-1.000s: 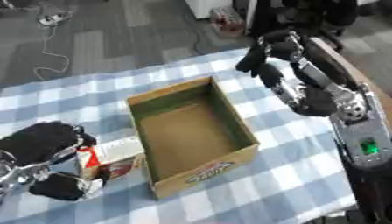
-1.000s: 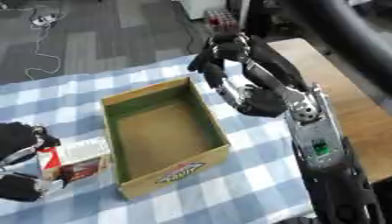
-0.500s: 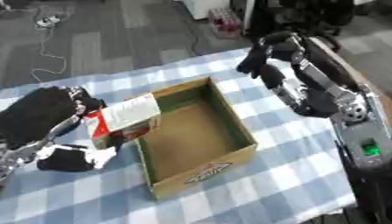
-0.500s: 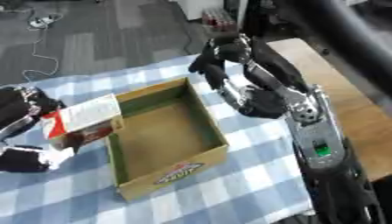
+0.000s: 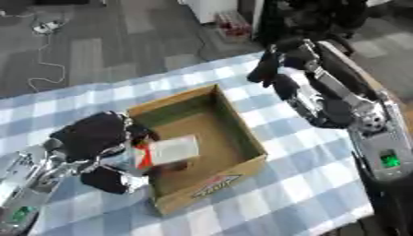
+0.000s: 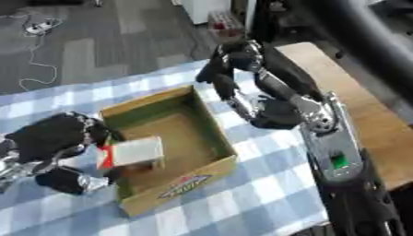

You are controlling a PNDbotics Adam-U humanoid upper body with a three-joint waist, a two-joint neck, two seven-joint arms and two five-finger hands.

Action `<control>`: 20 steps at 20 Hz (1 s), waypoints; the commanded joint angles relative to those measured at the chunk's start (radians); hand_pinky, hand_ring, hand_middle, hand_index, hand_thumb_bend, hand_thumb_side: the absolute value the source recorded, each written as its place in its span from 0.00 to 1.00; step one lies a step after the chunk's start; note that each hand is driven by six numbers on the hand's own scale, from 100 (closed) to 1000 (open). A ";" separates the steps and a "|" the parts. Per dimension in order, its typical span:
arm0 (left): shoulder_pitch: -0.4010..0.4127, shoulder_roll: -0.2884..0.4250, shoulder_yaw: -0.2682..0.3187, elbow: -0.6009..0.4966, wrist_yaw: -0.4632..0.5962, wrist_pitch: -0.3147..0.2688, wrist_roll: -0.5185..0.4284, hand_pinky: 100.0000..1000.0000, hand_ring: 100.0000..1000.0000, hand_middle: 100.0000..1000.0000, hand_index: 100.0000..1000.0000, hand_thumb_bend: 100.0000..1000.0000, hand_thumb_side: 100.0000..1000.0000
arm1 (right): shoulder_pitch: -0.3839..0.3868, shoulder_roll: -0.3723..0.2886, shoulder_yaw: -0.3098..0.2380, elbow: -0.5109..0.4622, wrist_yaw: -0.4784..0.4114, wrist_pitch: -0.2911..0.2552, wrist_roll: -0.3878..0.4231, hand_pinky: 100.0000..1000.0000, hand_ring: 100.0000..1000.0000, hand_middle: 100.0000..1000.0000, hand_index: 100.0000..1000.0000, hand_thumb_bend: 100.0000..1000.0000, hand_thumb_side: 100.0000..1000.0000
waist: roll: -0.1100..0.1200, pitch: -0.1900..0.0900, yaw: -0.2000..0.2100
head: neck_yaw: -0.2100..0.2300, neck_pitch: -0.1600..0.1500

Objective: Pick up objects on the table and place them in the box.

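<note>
Left hand (image 5: 97, 138), at the near left, grasps a white and red carton (image 5: 168, 151) held over the left wall of the cardboard box (image 5: 234, 124). Right hand (image 5: 270, 69) hangs past the box's far right corner, fingers relaxed, holding nothing, above the checked tablecloth (image 5: 306, 184).

A blue-and-white checked table (image 5: 306, 184) carries an open cardboard box (image 5: 242, 168) near its middle.

A white-and-red carton (image 5: 168, 152) lies tilted over the open cardboard box (image 5: 240, 140), clasped in the left robot hand (image 5: 97, 138).
</note>
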 commanded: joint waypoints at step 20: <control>0.259 0.068 0.399 -0.421 0.603 0.112 0.861 0.28 0.42 0.54 0.64 0.06 0.89 | 0.039 -0.043 -0.025 -0.013 0.011 0.003 -0.032 0.32 0.38 0.46 0.63 0.00 1.00 | -0.033 -0.006 0.082 | -0.060 -0.035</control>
